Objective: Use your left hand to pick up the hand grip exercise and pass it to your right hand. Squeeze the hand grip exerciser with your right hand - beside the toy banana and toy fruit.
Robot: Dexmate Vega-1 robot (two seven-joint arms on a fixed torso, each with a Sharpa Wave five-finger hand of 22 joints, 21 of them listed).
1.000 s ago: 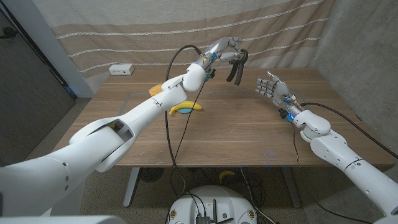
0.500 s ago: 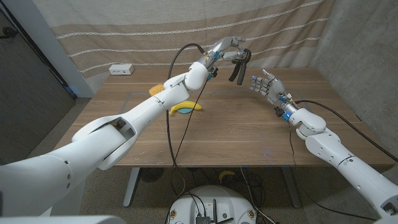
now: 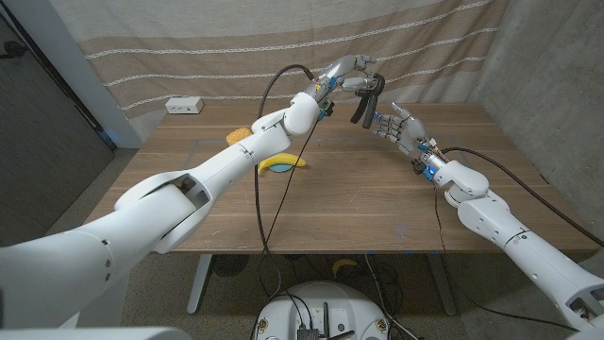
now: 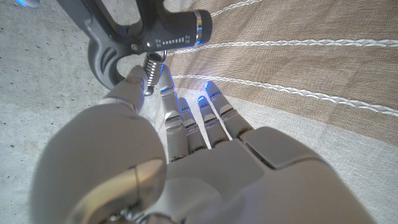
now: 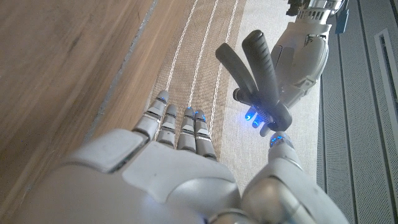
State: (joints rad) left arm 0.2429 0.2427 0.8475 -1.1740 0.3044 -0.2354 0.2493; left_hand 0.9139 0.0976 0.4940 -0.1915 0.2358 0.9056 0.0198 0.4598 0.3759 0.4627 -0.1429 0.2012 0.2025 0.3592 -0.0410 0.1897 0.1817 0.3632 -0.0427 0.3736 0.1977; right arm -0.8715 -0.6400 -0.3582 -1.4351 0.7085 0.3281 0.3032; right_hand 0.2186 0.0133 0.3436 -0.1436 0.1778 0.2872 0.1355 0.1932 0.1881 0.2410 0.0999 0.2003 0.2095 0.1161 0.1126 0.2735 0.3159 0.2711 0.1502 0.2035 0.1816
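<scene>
The wooden surface (image 3: 359, 189) spans the scene in front of a striped beige curtain (image 3: 236, 47). The left arm stretches diagonally over it to the far middle, and the right arm reaches in from the other side to meet it there. High above the far part of the surface, the left robot hand (image 3: 347, 74) holds the hand grip exerciser (image 3: 365, 98) by its top, so that the dark handles hang down in the air; the left wrist view shows the fingers (image 4: 186, 118) reaching up to the exerciser's spring and dial end. The right robot hand (image 3: 396, 127) is just beside the hanging handles, its fingers spread and holding nothing; whether it touches them cannot be told. The toy banana (image 3: 282, 164) lies on the surface beneath the left forearm, and an orange toy fruit (image 3: 238, 136) shows partly behind that arm. A small white power strip (image 3: 184, 106) sits at the far left edge.
</scene>
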